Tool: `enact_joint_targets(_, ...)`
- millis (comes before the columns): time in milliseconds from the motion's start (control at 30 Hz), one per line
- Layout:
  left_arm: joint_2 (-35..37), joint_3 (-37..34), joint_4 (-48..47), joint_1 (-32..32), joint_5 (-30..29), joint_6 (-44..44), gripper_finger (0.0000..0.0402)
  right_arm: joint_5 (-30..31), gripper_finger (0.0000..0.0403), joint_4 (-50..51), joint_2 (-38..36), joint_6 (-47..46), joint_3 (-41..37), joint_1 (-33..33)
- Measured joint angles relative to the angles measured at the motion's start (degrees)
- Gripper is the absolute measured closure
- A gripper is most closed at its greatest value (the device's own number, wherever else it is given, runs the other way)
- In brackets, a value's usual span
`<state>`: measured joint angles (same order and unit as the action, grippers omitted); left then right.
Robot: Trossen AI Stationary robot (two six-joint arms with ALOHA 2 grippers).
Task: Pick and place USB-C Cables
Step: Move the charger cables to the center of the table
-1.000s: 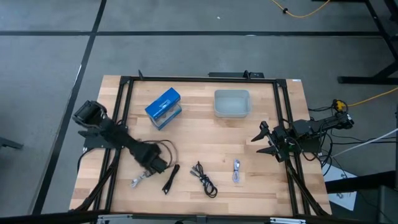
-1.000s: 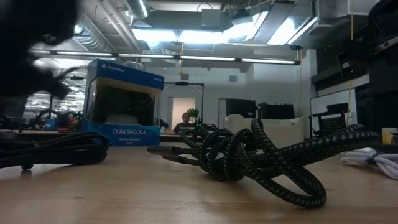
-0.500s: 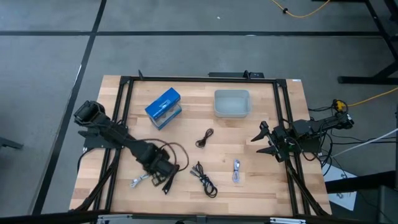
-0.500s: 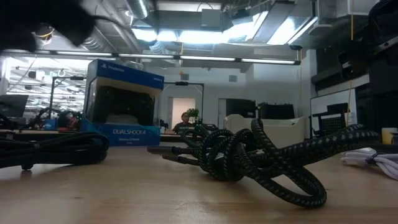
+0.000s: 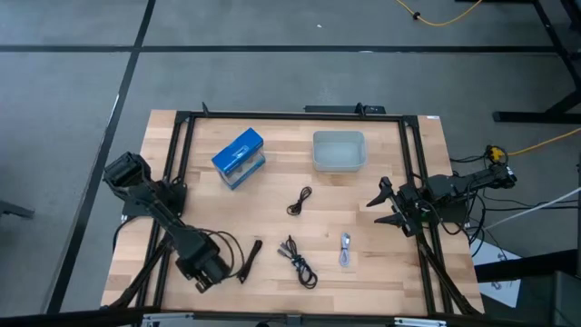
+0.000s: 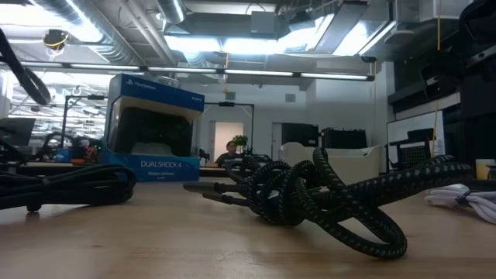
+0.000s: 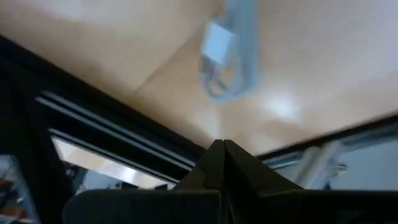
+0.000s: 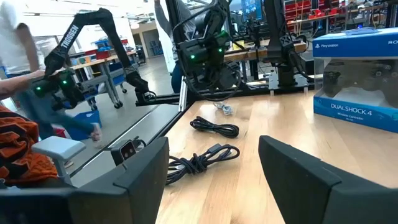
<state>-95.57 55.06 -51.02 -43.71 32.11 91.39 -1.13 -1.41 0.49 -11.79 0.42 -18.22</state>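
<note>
Several USB-C cables lie on the wooden table: a small black one (image 5: 300, 201) mid-table, a black one (image 5: 248, 261), a braided black one (image 5: 298, 261) (image 6: 310, 201) and a silver-white one (image 5: 345, 250) along the near side. My left gripper (image 5: 206, 272) is over the near-left corner, shut (image 7: 221, 149). A further silver-white cable (image 7: 227, 56) lies on the wood just beyond its fingertips, hidden under the arm in the high view. My right gripper (image 5: 386, 204) waits open (image 8: 211, 168) at the right edge.
A blue DualShock box (image 5: 239, 156) and a clear container (image 5: 339, 150) stand on the far half of the table. Black frame rails (image 5: 172, 182) run along the left and right sides. A person (image 8: 25, 81) is in the room beyond the table.
My left gripper has moved from beside the black cable toward the near-left corner and now covers the silver-white cable there. A small black cable has appeared mid-table where none lay a second ago. The arm has left the low view's upper left.
</note>
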Motion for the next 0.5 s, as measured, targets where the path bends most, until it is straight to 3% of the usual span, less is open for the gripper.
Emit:
enact_joint_targets(200, 0.00, -3.75, 6.48, 1.71, -1.92, -0.78, 0.0401, 0.00, 0.0150, 0.02, 0.00, -0.06, -0.02, -0.02)
enact_joint_targets(367, -2.31, -4.45, 10.44, 7.07, -11.73, -6.40, 0.0401, 0.00, 0.0150, 0.00, 0.00, -0.02, -0.01, 0.00)
enact_joint_targets(500, -3.68, -2.91, 15.33, 12.44, -17.11, -16.15, 0.0401, 0.00, 0.0150, 0.00, 0.00, -0.02, 0.00, 0.00)
